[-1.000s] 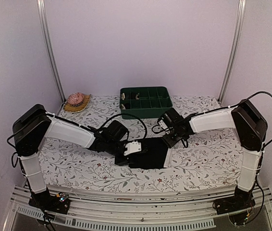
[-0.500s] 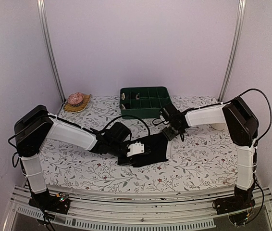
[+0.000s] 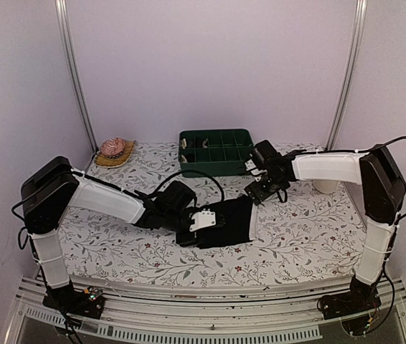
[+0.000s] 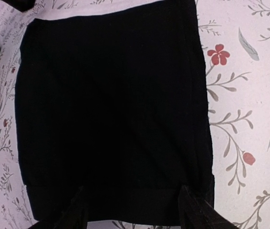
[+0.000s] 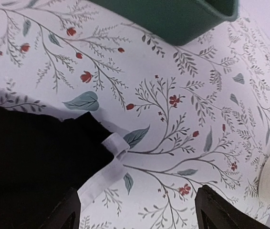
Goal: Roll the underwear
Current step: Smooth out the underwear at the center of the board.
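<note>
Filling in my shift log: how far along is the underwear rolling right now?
Done: one black underwear lies flat on the table. In hand: left jaws stand open over its hem; right jaws are open near its corner, holding nothing. Left: the whole roll; no rolled turn shows yet.

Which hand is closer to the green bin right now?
Right. The right hand hovers just in front of the green bin's right corner. The left hand is farther toward the robot, over the black underwear's left edge.
</note>
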Motion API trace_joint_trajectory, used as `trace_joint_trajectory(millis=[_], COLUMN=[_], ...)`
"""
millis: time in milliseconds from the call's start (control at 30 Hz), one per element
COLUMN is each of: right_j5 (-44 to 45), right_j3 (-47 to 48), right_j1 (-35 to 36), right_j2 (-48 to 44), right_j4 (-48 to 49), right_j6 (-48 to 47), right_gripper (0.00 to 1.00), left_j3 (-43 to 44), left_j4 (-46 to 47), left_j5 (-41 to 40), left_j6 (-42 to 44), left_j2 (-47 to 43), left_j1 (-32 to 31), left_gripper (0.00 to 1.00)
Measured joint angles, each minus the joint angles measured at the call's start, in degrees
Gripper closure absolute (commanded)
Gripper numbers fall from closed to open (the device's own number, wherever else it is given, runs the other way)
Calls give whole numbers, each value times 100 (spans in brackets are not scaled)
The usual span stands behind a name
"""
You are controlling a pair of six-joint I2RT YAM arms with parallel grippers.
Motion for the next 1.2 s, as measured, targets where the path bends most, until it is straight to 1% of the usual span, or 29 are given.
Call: trace_joint_trajectory(millis=[133,233,300,433,600,700,933,1067,1200], right_j5=[57,155,190,221,168,227,634,863,1115], right_j3=[-426,-837,-1204,-1816,-2138,-2153,-2149,-2035,-2031], right_j1=[302,697,992,1550,1941,1961,1961,1967,1954], right_j2=[-1029,-1563,-1753,-1770,-1768,-1694,-1128,-1067,-1047], right_j4=[-136,-140,-151,-240,-267,-229,-214,-334,-608], right_j6=[179,422,579,855,1113,1228,1434,1530,1690], right_gripper=[12,15,18,23,30,31,33,33,33], left_j3=[48,70,72,72,72,72,72,72,66], left_j4=[-31,-96,-186,-417,-518,-531,-577,-625,-660], left_j5=[-96,-105,-101,-90,-39,4,61,61,61], left_j6=[-68,-81,-81,-79,-79,-79,-79,-76,-68], left_j2=[-2,-31,-70,-175,-232,-232,-232,-227,-225], left_j1=[0,2,2,2,2,2,2,2,2], left_gripper=[18,16,15,15,15,15,16,17,16])
